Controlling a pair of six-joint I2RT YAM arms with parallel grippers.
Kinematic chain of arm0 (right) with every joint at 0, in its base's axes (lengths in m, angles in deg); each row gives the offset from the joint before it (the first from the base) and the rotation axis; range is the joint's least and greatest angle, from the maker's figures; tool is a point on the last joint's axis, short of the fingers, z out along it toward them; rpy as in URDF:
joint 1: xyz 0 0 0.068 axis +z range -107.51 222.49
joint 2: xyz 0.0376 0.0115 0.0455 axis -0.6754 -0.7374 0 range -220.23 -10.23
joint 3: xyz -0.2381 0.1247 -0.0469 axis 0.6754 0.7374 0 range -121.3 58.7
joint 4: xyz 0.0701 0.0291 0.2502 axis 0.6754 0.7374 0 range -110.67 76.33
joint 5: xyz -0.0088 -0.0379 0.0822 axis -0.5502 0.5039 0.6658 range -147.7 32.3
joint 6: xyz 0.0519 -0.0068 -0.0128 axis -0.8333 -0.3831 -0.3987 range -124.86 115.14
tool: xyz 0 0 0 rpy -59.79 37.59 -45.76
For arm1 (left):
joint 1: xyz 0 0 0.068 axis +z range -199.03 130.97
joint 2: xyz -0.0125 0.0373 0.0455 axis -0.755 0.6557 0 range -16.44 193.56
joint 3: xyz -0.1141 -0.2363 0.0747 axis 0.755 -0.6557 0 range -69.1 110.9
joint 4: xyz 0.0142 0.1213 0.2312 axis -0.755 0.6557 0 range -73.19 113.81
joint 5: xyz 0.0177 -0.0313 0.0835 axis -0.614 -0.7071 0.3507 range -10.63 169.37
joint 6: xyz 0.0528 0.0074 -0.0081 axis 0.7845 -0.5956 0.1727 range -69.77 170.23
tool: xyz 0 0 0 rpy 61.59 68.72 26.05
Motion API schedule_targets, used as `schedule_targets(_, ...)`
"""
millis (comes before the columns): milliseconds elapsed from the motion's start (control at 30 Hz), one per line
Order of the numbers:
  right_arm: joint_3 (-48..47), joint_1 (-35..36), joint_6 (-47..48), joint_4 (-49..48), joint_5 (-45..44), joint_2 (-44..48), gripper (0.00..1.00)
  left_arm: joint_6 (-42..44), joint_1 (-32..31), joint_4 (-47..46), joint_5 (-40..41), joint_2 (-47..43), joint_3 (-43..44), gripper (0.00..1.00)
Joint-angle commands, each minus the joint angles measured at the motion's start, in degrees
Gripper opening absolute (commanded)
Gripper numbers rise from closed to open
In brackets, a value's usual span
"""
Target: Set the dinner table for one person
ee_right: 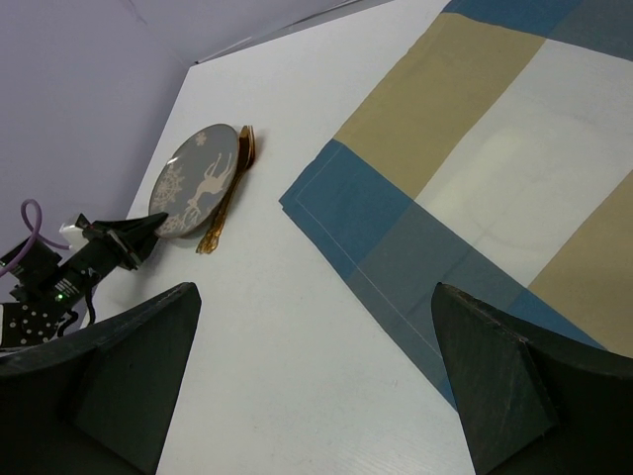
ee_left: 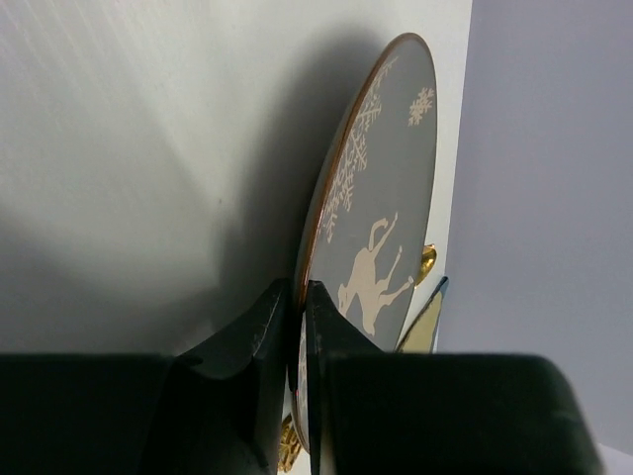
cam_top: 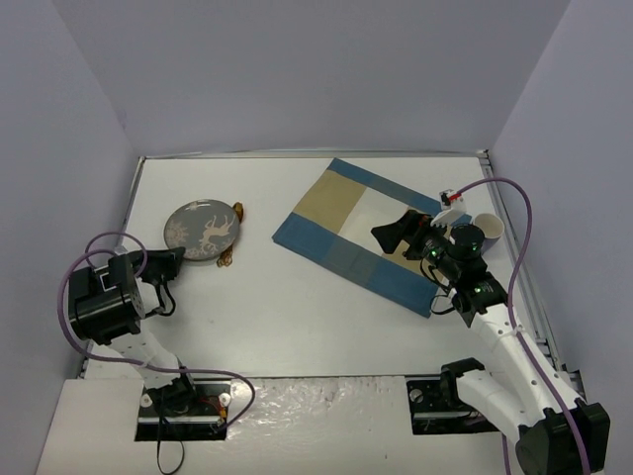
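My left fingers (ee_left: 252, 332) are closed tight on the rim of the plate (ee_left: 391, 188), at the left side of the white bench (cam_top: 297, 327). My right fingers (ee_right: 124, 371) hang wide open over the striped mat (ee_right: 475, 178).

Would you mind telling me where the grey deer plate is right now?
The plate sits on the table's left side in the top view, its near rim pinched between the left fingers, gold cutlery at its right edge.

Gold cutlery (cam_top: 237, 211) partly behind plate (cam_top: 202, 230)
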Motion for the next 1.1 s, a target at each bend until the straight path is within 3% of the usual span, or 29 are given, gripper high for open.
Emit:
schedule_targets(0, -0.7, 0.4, 0.8, -2.9, -0.6, 1.6, 1.00, -0.2, 0.0, 4.8, -0.9, -10.3, 1.5, 0.00)
schedule_targets(400, -3.1, 0.4, 1.4, -0.9, -1.2, 3.3, 1.00, -1.0, -0.1, 14.1, -6.4, -25.2, 9.0, 0.00)
schedule_targets(533, -4.3, 0.4, 1.4, 0.3, -1.3, 4.6, 1.00, 3.0, -3.4, 23.1, -8.2, -27.7, 13.7, 0.00)
schedule_targets(700, -6.5, 0.4, 2.5, 2.9, -3.0, 5.9, 1.00, 8.3, -17.0, 26.8, -6.7, -24.9, 21.1, 0.00)
schedule_targets(833, -7.6, 0.4, 2.8, 4.5, -3.4, 6.9, 1.00, 6.4, -29.7, 21.2, -4.5, -16.4, 25.6, 0.00)
schedule_targets(1067, -8.3, 0.4, 3.3, 7.3, -4.6, 8.7, 1.00, 5.1, -41.2, 14.7, -2.9, -1.1, 39.4, 0.00)
